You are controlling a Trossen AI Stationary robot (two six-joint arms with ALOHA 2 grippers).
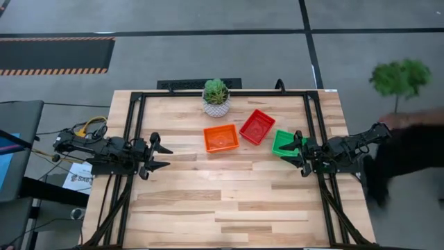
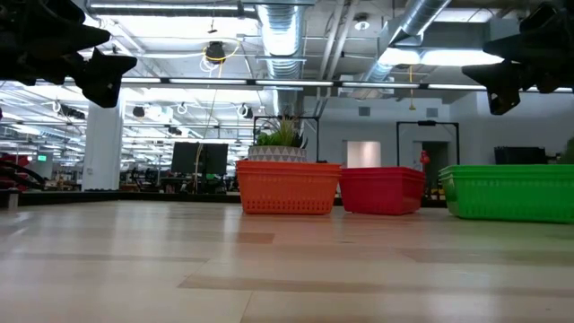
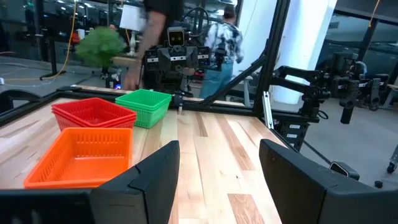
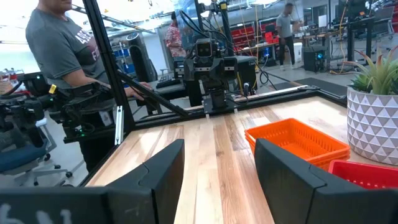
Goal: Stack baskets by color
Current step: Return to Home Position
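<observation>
Orange baskets [image 1: 221, 138], red baskets [image 1: 257, 126] and green baskets [image 1: 281, 139] stood stacked in a row on the far worktop [image 1: 229, 201]. The left hand [image 1: 161, 155] and the right hand [image 1: 291, 153] hung half open and empty at the sides.

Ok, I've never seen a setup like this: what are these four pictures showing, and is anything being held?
Two dark robot arms work at a wooden table. One picture looks straight down, one looks level across the tabletop, and two come from cameras on the arms' wrists. The left gripper and right gripper both hang open above the table, holding nothing. On the table stand an orange stack, a red stack and a green stack of baskets, plus a potted plant.
</observation>
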